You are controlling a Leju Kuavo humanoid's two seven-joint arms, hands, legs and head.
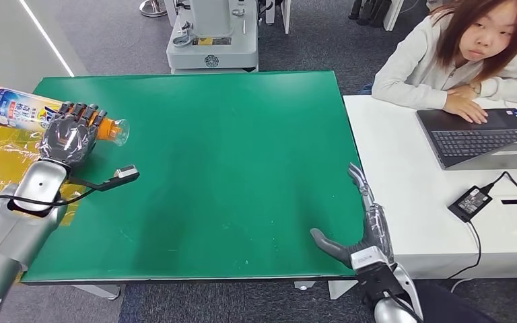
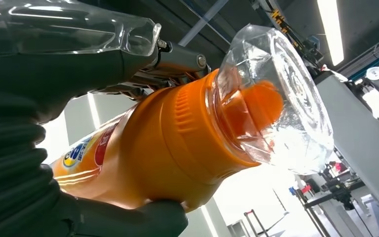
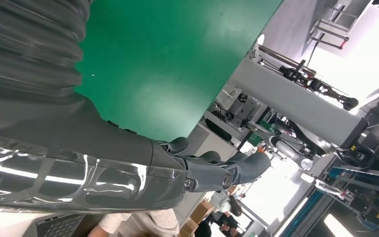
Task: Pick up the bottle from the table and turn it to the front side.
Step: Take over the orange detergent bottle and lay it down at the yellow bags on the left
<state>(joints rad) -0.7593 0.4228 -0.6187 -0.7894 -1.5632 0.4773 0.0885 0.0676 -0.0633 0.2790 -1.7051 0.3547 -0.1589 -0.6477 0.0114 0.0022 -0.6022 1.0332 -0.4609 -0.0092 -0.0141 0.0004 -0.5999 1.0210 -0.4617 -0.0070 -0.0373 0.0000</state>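
My left hand [image 1: 71, 134] grips an orange bottle [image 1: 17, 111] with a blue and white label, lying sideways in the air over the far left edge of the green table [image 1: 229, 148]. Its clear cap [image 1: 120, 131] points toward the table's middle. From the left wrist, the orange bottle [image 2: 168, 153] and its clear cap [image 2: 281, 103] sit close up, with my dark fingers [image 2: 143, 217] wrapped around the body. My right hand [image 1: 363, 232] hovers open at the table's near right corner, fingers straight and thumb out, holding nothing. The right wrist view shows those fingers [image 3: 217, 173] stretched over the green surface.
A yellow sheet [image 1: 0, 161] lies under my left arm at the table's left edge. A white desk [image 1: 417, 202] adjoins the right side, with a laptop [image 1: 485, 138], a power adapter [image 1: 470, 200] and a seated person [image 1: 464, 54]. A grey machine base [image 1: 212, 44] stands behind the table.
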